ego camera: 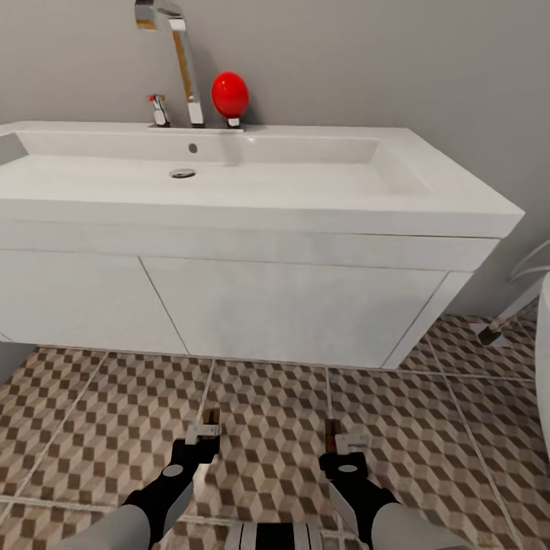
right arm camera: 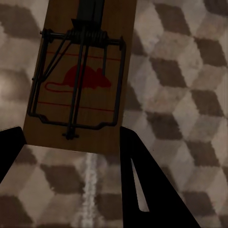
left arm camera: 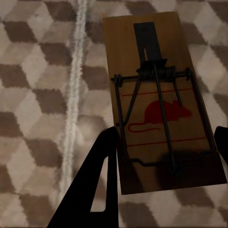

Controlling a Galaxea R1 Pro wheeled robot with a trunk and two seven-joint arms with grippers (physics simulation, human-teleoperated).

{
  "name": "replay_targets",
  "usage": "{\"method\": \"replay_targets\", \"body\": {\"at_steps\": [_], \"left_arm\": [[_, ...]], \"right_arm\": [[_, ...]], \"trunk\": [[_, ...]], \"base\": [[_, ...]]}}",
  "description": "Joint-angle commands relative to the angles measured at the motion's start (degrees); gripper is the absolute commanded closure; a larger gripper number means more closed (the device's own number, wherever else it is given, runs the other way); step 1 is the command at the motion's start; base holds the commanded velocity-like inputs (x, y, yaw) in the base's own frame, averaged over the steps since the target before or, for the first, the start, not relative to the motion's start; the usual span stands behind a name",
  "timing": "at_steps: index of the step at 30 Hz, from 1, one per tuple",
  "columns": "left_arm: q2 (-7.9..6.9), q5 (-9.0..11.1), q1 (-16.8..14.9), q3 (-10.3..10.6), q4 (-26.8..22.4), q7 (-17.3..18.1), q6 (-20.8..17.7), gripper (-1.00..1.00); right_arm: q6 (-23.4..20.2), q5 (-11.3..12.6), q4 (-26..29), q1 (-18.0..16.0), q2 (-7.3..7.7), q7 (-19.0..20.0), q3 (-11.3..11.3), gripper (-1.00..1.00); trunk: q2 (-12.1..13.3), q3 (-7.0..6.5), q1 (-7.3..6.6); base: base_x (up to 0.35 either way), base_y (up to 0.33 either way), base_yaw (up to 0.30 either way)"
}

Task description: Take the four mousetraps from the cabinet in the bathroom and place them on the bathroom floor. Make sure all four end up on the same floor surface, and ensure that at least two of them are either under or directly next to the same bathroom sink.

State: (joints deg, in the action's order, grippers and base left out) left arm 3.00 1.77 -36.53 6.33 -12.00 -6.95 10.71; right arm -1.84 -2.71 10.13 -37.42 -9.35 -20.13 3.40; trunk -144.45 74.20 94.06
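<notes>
White porcelain fills what lies ahead of me: the bathroom sink on its wall-hung vanity, with the cube-patterned bathroom floor running beneath it. Both my arms reach forward and low, side by side, forearms angled down toward the tiles just in front of the vanity.

My left claw is clenched on one mousetrap, its fingers pressing the long edges of the wooden board near the rear end. My right claw grips a second mousetrap the same way, at the end away from the spring. Whether either board already touches the tiles I cannot tell.

I judge these boards light and stiff, thin wood that won't flex. The wire bar and coil look the delicate, snappy part, so the bare side edges are the safe place to pinch, well clear of the metal. Being so thin, they could twist or slide out of a loose hold.
</notes>
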Motion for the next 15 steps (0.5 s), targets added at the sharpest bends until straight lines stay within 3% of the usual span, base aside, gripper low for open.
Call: {"method": "replay_targets", "body": {"at_steps": [1, 7, 15], "left_arm": [[-0.01, 0.08, -0.04, 0.52, 0.05, -0.60, 0.21, 1.00], [-0.01, 0.07, -0.04, 0.53, 0.05, -0.60, 0.31, 1.00], [-0.01, 0.07, -0.04, 0.53, -0.29, -0.60, 0.36, 1.00]], "right_arm": [[0.00, -0.09, -0.02, -0.03, 0.01, -0.20, 0.33, 1.00], [0.18, -0.10, 0.09, -0.03, 0.09, -0.17, 0.32, 1.00], [0.25, -0.14, 0.30, -0.03, 0.34, -0.17, 0.36, 1.00]], "trunk": [[-0.03, 0.27, 0.01], [-0.11, 1.59, 0.17], [-0.11, 1.59, 0.17]], "base": [[0.000, 0.000, 0.000], [0.000, 0.000, 0.000], [0.000, 0.000, 0.000]]}}
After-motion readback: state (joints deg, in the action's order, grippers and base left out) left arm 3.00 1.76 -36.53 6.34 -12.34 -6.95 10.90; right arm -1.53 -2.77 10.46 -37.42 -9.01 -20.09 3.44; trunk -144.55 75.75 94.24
